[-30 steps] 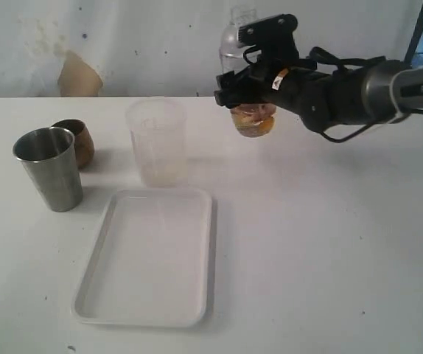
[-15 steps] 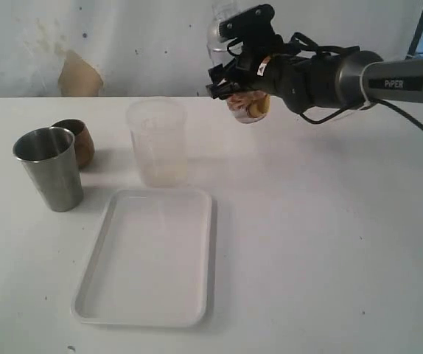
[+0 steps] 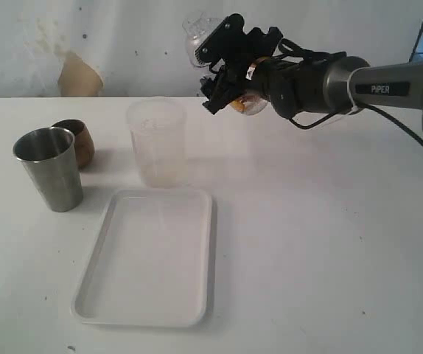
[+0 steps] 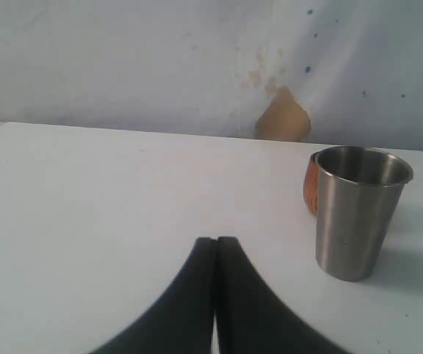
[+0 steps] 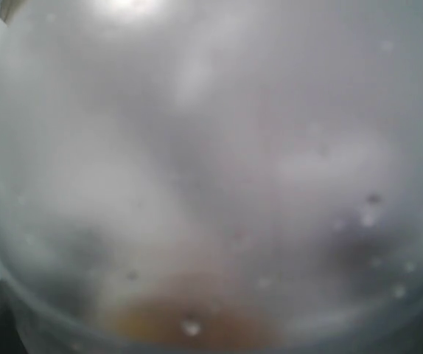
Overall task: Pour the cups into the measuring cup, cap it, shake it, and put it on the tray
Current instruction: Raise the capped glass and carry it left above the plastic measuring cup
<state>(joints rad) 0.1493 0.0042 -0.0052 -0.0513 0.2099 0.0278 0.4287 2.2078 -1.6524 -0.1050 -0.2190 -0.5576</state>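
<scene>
My right gripper [image 3: 222, 68] is shut on the clear measuring cup [image 3: 247, 102] and holds it in the air above the back of the table. The cup is tilted, its dome cap [image 3: 197, 31] pointing up and to the left, and orange-brown contents show at its base. In the right wrist view the blurred cup [image 5: 211, 177] fills the frame. The steel tumbler [image 3: 49, 168] and the copper-brown cup [image 3: 75, 141] stand at the left. The white tray [image 3: 197, 258] lies at the front, nothing in it. My left gripper [image 4: 216, 242] is shut and holds nothing, short of the tumbler [image 4: 357, 214].
A cloudy frosted plastic cup [image 3: 157, 140] stands upright just behind the tray, below and left of the held cup. A pale wall with a brown patch [image 3: 77, 75] runs behind the table. The copper cup [image 4: 310, 190] peeks from behind the tumbler in the left wrist view.
The right gripper has swung the capped measuring cup to the left, tipping it from nearly upright to a lean with the cap leftward. Everything on the table stayed put.
</scene>
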